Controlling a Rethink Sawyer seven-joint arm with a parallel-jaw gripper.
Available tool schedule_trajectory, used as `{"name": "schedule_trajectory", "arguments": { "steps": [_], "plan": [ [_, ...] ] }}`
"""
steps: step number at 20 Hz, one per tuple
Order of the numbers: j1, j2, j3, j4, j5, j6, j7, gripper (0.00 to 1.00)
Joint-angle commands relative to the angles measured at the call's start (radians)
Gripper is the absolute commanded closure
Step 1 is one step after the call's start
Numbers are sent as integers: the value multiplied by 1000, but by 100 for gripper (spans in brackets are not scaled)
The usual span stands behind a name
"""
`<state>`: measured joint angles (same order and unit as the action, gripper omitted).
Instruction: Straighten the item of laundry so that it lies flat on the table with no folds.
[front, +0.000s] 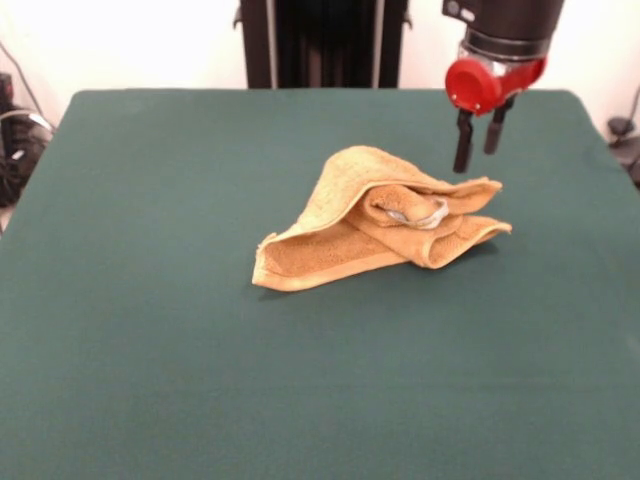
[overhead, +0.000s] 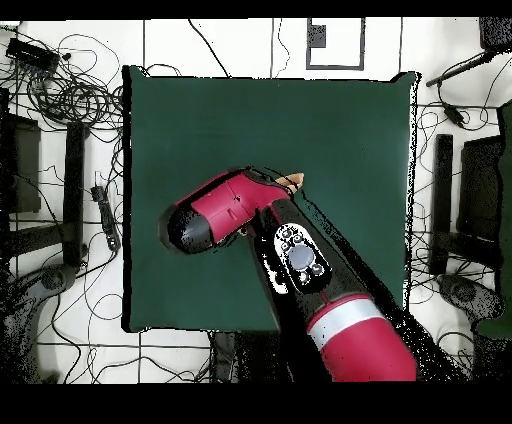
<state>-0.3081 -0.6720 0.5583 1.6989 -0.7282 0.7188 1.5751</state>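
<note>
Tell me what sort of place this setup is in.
Most likely a robotics lab or test cell, not a home. A red and black robot arm works over a large table covered in dark green felt-like cloth, tangled black cables sprawl across the white tiled floor, and black equipment stands flank the table.

I see my arm (overhead: 300, 250) reaching down from above, wrist vertical, the gripper (front: 478, 140) pointing straight down with its two dark fingers (front: 463, 145) almost fully open.
</note>
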Motion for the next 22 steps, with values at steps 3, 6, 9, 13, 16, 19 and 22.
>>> {"name": "schedule_trajectory", "arguments": {
  "steps": [3, 6, 9, 13, 16, 19, 22],
  "plan": [
    [2, 131, 82, -101, -36, 74, -261, 0],
    [3, 140, 80, -127, -42, 85, -277, 0],
    [0, 139, 85, -133, -42, 93, -295, 0],
    [1, 146, 86, -140, -42, 97, -303, 0],
    [1, 147, 82, -134, -42, 91, -294, 0],
    [1, 144, 78, -123, -38, 87, -277, 0],
    [-1, 140, 76, -114, -30, 94, -269, 0]
  ]
}}
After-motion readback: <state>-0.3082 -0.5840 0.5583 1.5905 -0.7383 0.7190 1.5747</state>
